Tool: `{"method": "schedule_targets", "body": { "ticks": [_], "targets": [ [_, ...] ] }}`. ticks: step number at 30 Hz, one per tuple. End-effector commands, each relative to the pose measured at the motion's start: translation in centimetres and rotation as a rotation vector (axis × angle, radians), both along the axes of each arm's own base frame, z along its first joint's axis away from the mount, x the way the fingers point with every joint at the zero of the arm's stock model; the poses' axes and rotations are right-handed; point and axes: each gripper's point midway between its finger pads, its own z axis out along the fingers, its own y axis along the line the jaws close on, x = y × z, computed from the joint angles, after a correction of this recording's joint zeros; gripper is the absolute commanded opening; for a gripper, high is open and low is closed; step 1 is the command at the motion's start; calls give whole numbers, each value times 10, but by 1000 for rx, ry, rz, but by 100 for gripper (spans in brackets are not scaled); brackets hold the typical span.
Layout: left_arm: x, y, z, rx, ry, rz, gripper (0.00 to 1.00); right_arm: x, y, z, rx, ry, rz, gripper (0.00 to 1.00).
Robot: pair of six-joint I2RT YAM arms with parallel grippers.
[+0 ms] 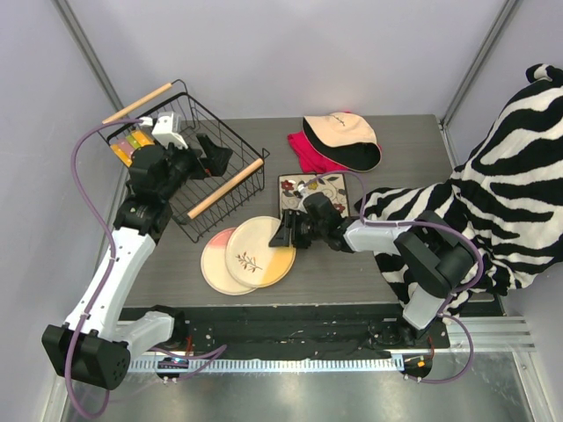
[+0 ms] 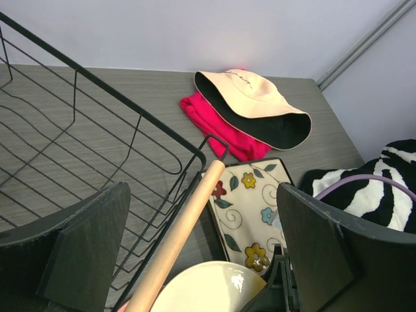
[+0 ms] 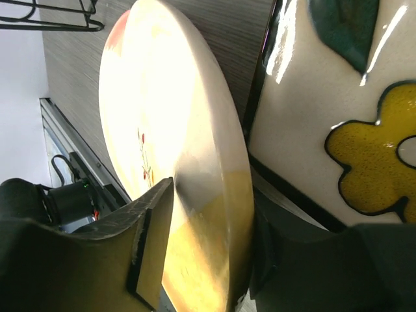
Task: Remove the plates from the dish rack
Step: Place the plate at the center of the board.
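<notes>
One cream plate [image 3: 169, 143] — rim between fingers [image 3: 148, 253] of right end effector [image 3: 208, 257]

Dish rack [image 1: 230, 149] back left, overlapping round plates [image 1: 255, 251] before it, square plate [image 1: 327, 186] right of them, cap [image 1: 339, 136] behind

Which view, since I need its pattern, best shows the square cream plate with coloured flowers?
Left wrist: the square cream plate lies face-up, most flowers visible. Top external: small, partly hidden. Right wrist: one close-up corner.
</notes>
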Motion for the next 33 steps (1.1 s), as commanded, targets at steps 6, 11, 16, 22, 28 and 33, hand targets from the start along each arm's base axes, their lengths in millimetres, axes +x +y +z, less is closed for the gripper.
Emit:
{"method": "schedule_targets", "body": {
  "ticks": [6,11,16,22,28,33],
  "targets": [
    [-3,0,19,-23,-68,-8,100,7,15,23,-29,-110,40,58],
    [-3,-1,20,-25,-70,-11,100,5,13,18,-77,-102,35,60],
    [-3,-2,20,-27,-70,-17,100,4,9,12,-146,-96,23,61],
    [-4,-3,20,-29,-70,-23,100,0,16,14,-146,-95,43,63],
    [-4,-3,20,-31,-68,-24,100,-4,25,11,-168,-91,64,66],
    [-5,-4,21,-33,-72,-31,100,-2,32,6,-173,-80,66,66]
  ]
}}
